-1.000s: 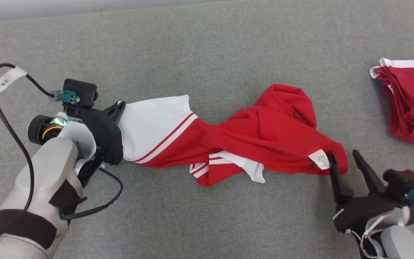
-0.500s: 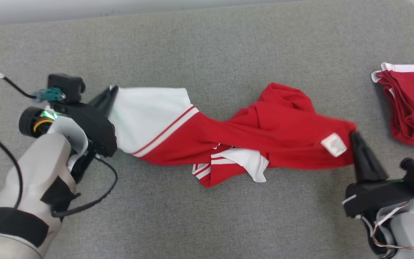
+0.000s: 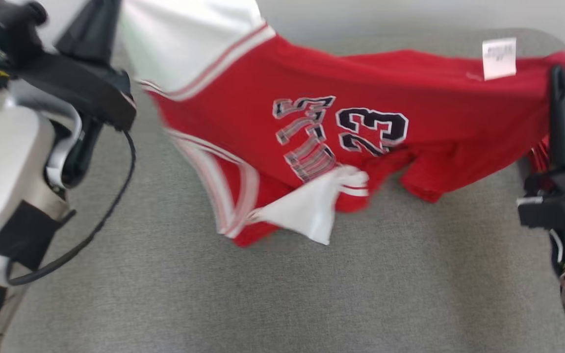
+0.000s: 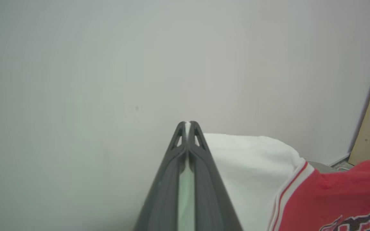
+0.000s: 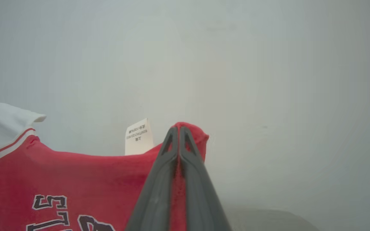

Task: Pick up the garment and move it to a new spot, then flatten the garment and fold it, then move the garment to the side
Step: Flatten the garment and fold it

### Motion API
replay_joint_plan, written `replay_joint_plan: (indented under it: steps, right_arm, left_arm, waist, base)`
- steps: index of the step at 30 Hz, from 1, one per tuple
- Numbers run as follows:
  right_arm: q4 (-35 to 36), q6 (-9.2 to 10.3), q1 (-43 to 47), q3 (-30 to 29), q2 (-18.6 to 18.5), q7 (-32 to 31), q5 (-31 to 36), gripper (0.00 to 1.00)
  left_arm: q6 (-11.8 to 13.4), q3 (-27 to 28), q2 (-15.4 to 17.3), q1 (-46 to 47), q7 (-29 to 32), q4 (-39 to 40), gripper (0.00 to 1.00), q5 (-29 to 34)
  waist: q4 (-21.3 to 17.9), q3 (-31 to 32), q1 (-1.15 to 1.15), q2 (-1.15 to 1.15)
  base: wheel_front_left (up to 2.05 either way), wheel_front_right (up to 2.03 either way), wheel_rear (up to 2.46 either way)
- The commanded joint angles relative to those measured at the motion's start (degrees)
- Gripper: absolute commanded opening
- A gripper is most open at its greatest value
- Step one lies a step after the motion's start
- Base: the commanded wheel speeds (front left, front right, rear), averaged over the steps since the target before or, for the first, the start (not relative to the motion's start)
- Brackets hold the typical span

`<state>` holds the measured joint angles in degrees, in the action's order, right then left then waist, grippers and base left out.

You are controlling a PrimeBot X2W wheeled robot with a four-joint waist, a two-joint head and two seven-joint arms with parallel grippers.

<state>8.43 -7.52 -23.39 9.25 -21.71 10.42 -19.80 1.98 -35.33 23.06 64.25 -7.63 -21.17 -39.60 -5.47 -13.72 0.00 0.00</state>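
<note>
Garment (image 3: 439, 93) hung stretched above the grey cushion (image 3: 263, 304): a red jersey with a white end, striped trim and a black 23. We had our left gripper (image 4: 187, 125) clamped on its white edge and our right gripper (image 5: 179, 129) pinching its red corner.

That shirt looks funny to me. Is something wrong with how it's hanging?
Yes. The jersey hangs rumpled between the two jaws: a white flap dangles loose underneath, the lower edge is bunched, and its label sticks up.
</note>
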Motion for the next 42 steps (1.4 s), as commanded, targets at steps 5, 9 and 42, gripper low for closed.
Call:
replay_joint_plan:
  steps: [5,9,42]
  right_arm:
    - [3.05,0.07,-4.30,0.07,-1.89,-3.32,-0.15,0.00]
    - [3.99,0.07,-6.48,0.92,-2.54,-5.45,-0.69,0.00]
    - [-55.18,0.07,-57.53,15.04,5.99,-5.45,-10.80,0.00]
  left_arm:
    - [5.99,2.70,3.88,1.50,0.62,13.71,0.00,2.69]
    - [9.02,3.77,6.05,2.46,3.01,21.57,0.00,4.18]
    - [-2.33,-2.47,-1.71,32.50,6.92,-24.64,0.00,5.45]
  waist:
    - [2.48,3.12,0.00,0.00]
    - [3.22,4.48,0.00,0.00]
    - [2.29,-3.94,0.00,0.00]
  base:
    - [0.00,0.00,0.00]
    - [0.00,0.00,0.00]
    - [0.00,0.00,0.00]
